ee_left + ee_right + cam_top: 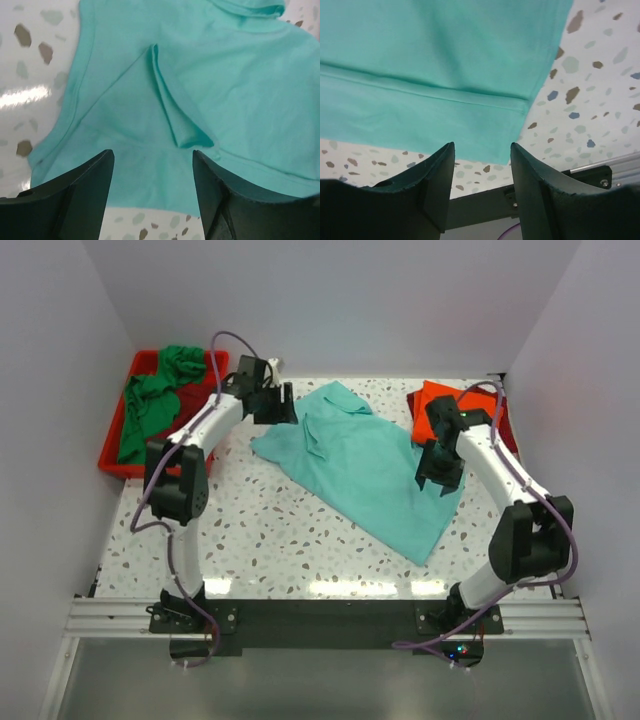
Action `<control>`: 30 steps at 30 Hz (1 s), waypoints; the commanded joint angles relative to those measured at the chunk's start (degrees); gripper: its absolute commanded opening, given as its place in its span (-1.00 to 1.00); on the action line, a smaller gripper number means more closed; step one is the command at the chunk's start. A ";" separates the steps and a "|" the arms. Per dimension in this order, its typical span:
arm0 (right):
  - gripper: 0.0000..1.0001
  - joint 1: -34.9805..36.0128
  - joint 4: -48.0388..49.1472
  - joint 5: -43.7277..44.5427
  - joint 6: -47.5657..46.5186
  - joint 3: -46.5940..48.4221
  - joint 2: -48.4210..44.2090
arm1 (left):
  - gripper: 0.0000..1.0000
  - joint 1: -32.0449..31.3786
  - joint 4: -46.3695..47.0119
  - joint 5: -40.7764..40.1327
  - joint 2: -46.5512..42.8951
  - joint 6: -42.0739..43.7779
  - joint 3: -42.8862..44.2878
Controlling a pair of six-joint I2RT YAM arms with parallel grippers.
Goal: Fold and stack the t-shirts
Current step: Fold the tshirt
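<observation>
My left end effector (151, 156) and right end effector (481, 146) both stand spread, gripping nothing. The teal shirt (365, 465) lies on the counter (260, 530), beneath and ahead of both.

orange t-shirt (428, 405) partly hidden, teal t-shirt (225, 90) cropped

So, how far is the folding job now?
Done: a bright orange cloth shirt looks folded at right. In hand: the light teal cloth t-shirt lies unfolded, left claw and right claw open over it. Left: folding it and the crumpled green shirt in the red plastic tray.
</observation>
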 commanded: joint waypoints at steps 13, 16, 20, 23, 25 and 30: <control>0.03 9.16 9.83 -8.11 1.11 -9.86 5.74 | 0.12 5.40 0.50 -7.45 -7.63 0.29 -18.38; 0.02 9.16 10.45 -8.20 0.84 -10.91 6.53 | 0.11 6.01 3.14 -6.14 -6.93 -0.15 -19.17; 0.01 9.16 10.97 -8.46 0.49 -11.88 8.81 | 0.08 6.45 5.95 -3.76 -4.91 -1.03 -19.61; 0.00 9.16 11.59 -8.55 0.31 -12.50 9.61 | 0.01 6.72 7.45 -2.97 -3.51 -2.70 -20.05; 0.00 9.07 11.94 -8.55 0.14 -12.85 10.57 | -0.04 6.81 8.76 -2.79 -3.33 -3.14 -20.66; -0.01 9.16 12.21 -8.90 0.14 -13.46 12.33 | -0.13 7.07 9.57 -2.17 -1.93 -3.58 -20.41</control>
